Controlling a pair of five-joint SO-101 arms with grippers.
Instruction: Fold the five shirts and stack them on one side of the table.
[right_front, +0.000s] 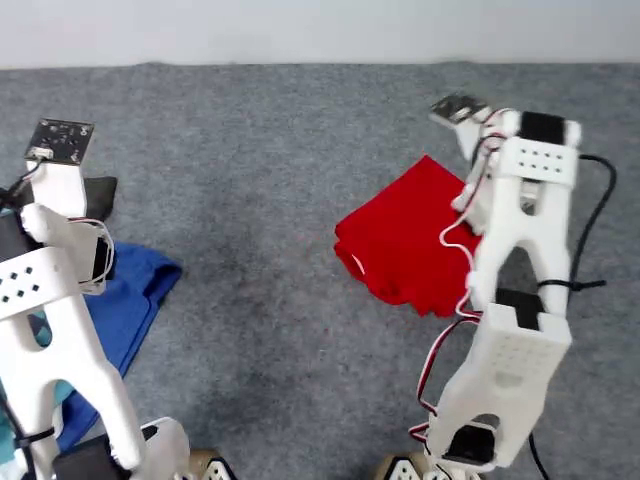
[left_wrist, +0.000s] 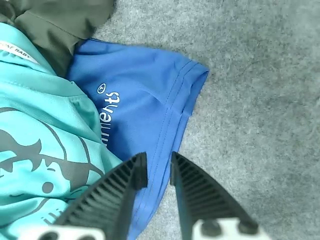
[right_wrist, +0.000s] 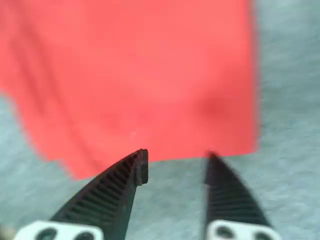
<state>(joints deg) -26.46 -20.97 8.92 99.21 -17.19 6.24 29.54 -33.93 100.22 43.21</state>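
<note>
On the right half of the grey table (right_front: 250, 140) lies the red shirt (right_front: 405, 240), gathered into a compact, roughly square heap with a few creases along its near edge. The right arm (right_front: 520, 250) stands over its right side. In that arm's own view the right gripper (right_wrist: 175, 162) hangs just above the cloth's edge. Its jaws are about half open and closing, with nothing between them, and grey table shows through the gap. The red fabric lies flat under and beyond the tips, and I cannot tell whether either tip touches it.

Over on the left side, well apart from the red one, three more shirts lie together. The blue shirt (left_wrist: 145, 95) sticks out toward the middle of the table, a stitched hem along its outer edge. A teal shirt (left_wrist: 40, 130) with a dark print lies partly on top of it. A dark shirt (left_wrist: 55, 20) sits beyond both and touches them. The left arm (right_front: 50, 300) leans over this pile. The left gripper (left_wrist: 155, 162) hovers above the blue hem, its jaws drawn close with only a narrow slit between them, and they pinch nothing that I can see.
</note>
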